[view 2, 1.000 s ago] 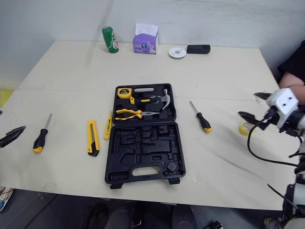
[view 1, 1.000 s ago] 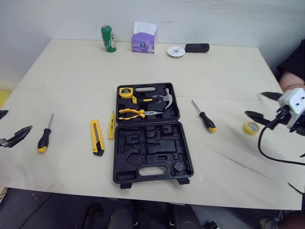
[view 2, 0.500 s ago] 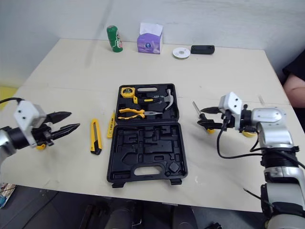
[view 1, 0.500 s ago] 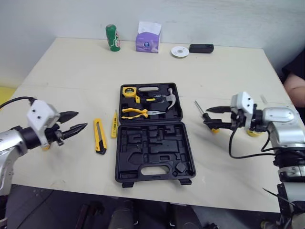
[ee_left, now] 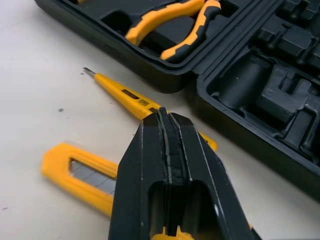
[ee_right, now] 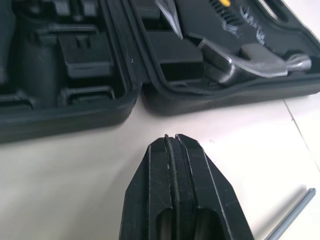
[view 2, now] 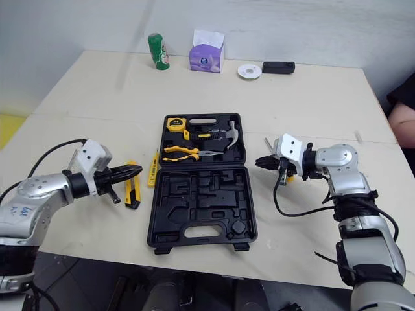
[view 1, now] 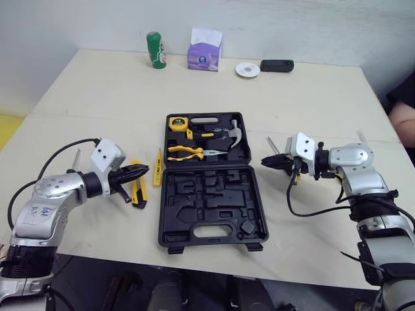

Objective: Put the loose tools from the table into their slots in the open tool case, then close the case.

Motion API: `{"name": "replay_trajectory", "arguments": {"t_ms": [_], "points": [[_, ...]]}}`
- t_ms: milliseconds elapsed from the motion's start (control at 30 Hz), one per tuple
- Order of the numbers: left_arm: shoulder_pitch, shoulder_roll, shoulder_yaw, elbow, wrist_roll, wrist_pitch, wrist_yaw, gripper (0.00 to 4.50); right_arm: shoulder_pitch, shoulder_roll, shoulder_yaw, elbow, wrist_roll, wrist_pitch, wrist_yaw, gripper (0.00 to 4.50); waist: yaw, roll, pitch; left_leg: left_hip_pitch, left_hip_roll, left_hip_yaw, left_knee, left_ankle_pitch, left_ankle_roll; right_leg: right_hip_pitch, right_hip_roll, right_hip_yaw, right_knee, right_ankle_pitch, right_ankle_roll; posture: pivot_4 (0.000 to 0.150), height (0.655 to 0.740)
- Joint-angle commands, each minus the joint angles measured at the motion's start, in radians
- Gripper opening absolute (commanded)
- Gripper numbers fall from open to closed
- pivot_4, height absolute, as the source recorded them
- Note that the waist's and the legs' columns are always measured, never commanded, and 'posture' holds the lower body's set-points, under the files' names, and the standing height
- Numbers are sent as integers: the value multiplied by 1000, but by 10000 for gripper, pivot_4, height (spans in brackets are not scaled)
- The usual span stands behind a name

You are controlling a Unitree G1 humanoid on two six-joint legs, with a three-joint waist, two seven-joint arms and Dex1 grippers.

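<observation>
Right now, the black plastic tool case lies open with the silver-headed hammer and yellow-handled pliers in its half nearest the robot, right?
Not quite. The black plastic tool case lies open, but the silver-headed hammer and yellow-handled pliers sit in its half farthest from the robot, as the left eye view shows.

Place: a plain lab or test room.
Surface: a wide pale cream table set against a bare white wall.
Work gear: an open black plastic tool case holding yellow-handled pliers.
Far edge: a green drinks can, a purple tissue box, a flat white disc, a black oblong device.
Onlooker: a person's arm at the right edge.
</observation>
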Motion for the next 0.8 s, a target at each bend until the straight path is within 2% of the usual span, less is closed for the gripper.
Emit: {"name": "replay_trajectory", "arguments": {"t_ms": [33,800], "points": [[-34,-14,-6,30,13,10,3,509,-33,11,-2,0,-11,-27,-22,0,0,0,0,0,0,0,0,0,0,0,1,0,0,0,0,1500,7400],[-161,-102,-123,163,88,-29,-72,509,-35,60,22,29,-63,-28,-55,0,1,0,0,0,1,0,2,0,0,0,7,1,0,0,0,1500,7400]]}}
